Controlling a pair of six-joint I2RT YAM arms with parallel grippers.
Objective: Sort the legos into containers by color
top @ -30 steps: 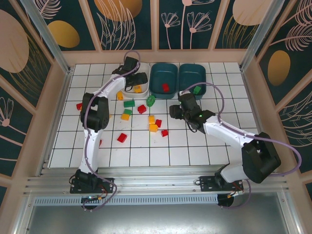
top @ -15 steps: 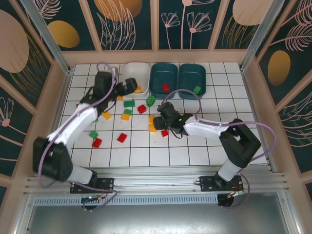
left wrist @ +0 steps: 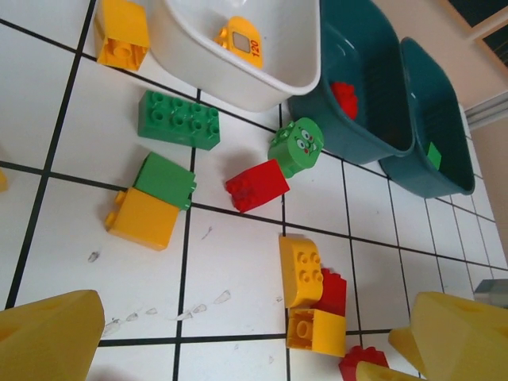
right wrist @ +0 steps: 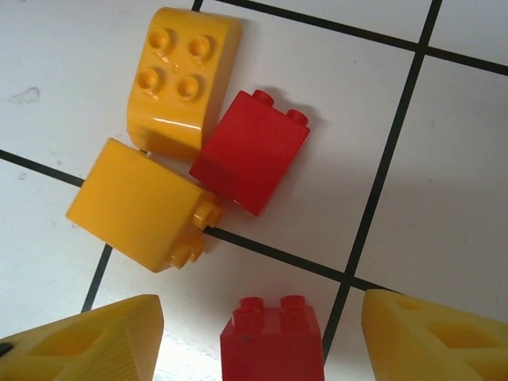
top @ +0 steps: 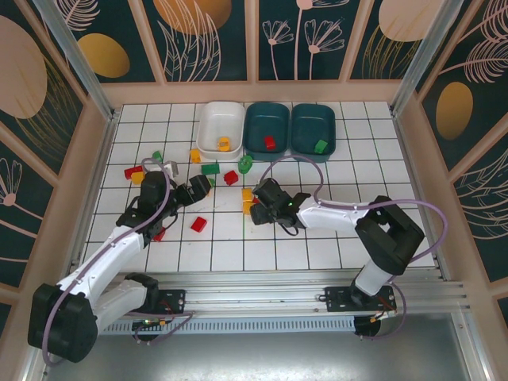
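Observation:
My left gripper [top: 200,186] [left wrist: 254,349] hangs open over the left-middle table with nothing in it. Ahead of it lie two yellow legos [left wrist: 302,270] against a red one [left wrist: 332,292]. My right gripper [top: 255,208] [right wrist: 262,349] is low over the same cluster, open. A red lego [right wrist: 271,341] stands between its fingers [right wrist: 87,341] with gaps on both sides. The white container [top: 220,119] holds a yellow piece [left wrist: 240,41]. A red lego [top: 270,142] lies in the middle teal container [top: 267,117], and a green one [top: 321,146] in the right teal container [top: 313,117].
Loose legos lie around: a long green brick [left wrist: 178,119], a green one on a yellow [left wrist: 163,181], a red [left wrist: 255,184], a round green face piece [left wrist: 295,145], a yellow [left wrist: 121,32]. More reds [top: 198,225] and a yellow [top: 136,178] sit left.
The left arm has swung back from the white container toward the near left, opening and leaving a yellow piece in it. The right gripper came down to the middle cluster.

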